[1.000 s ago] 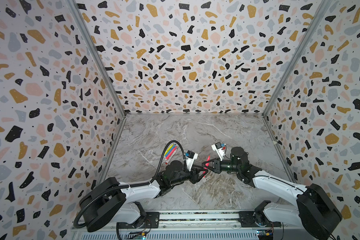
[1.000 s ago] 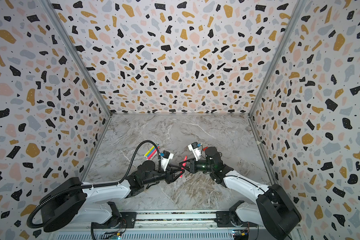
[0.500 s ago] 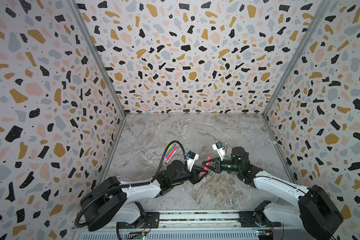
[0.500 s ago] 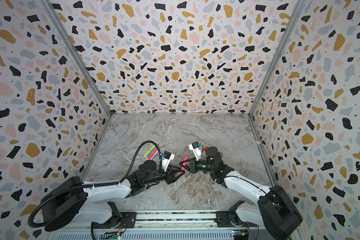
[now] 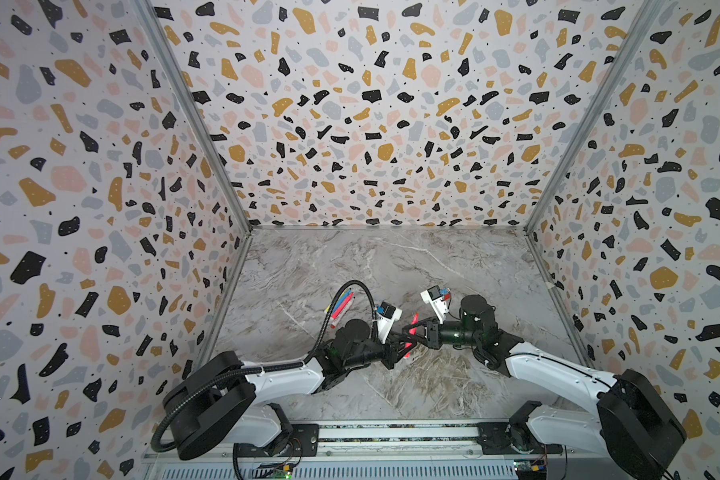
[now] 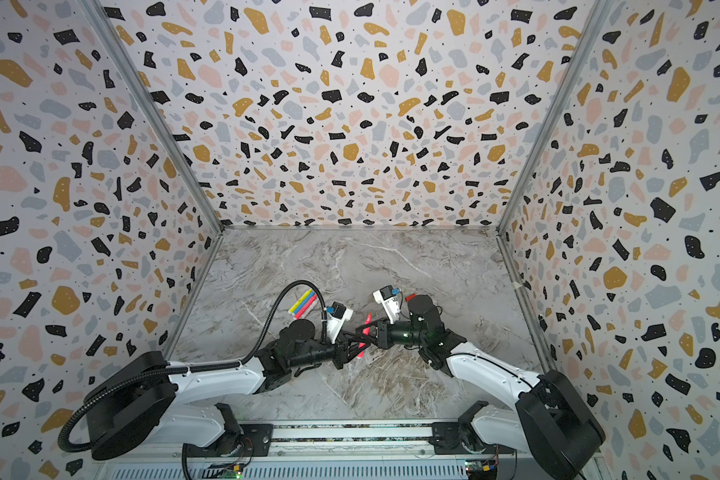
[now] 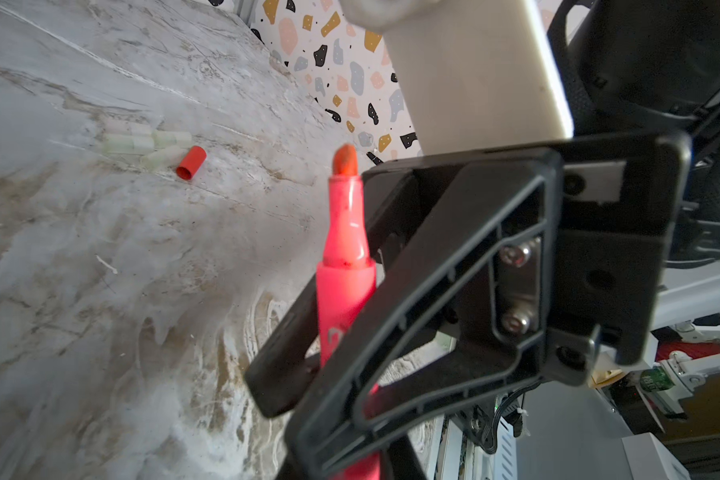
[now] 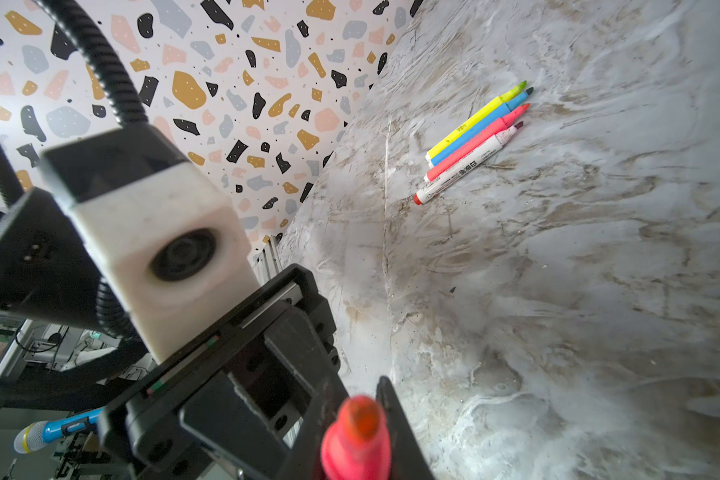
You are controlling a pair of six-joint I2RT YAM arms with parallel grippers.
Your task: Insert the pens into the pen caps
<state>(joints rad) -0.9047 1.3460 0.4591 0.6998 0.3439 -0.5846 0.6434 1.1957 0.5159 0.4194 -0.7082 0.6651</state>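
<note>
Pinkish-red pen (image 7: pixel 344 266), uncapped, hangs above the table (image 5: pixel 391 270) near its front middle, caught between my two pincers. My right pincer (image 5: pixel 414 332) is clamped across the barrel; the left wrist view shows its black fingers (image 7: pixel 425 216) on either side of the pink body, below the orange felt tip (image 7: pixel 345 160). My left pincer (image 5: pixel 402 351) pinches the pen's lower end. A second ago its jaws stood part-way apart around the pen, and they have since closed right down. The pen itself has not shifted in either top view, and my right pincer's grip looks unchanged.

Beyond my left arm (image 5: pixel 283 376), four more uncapped pens lie side by side on the table: yellow pen (image 8: pixel 474 118), blue pen (image 8: pixel 481 126), second pink pen (image 8: pixel 474 143) and a longer white-bodied pen (image 8: pixel 462 166) with a red end.

Well apart from them, on my right side, a red cap (image 7: pixel 191 162) lies on its side just beside a small cluster of pale translucent caps (image 7: pixel 142 143).
</note>
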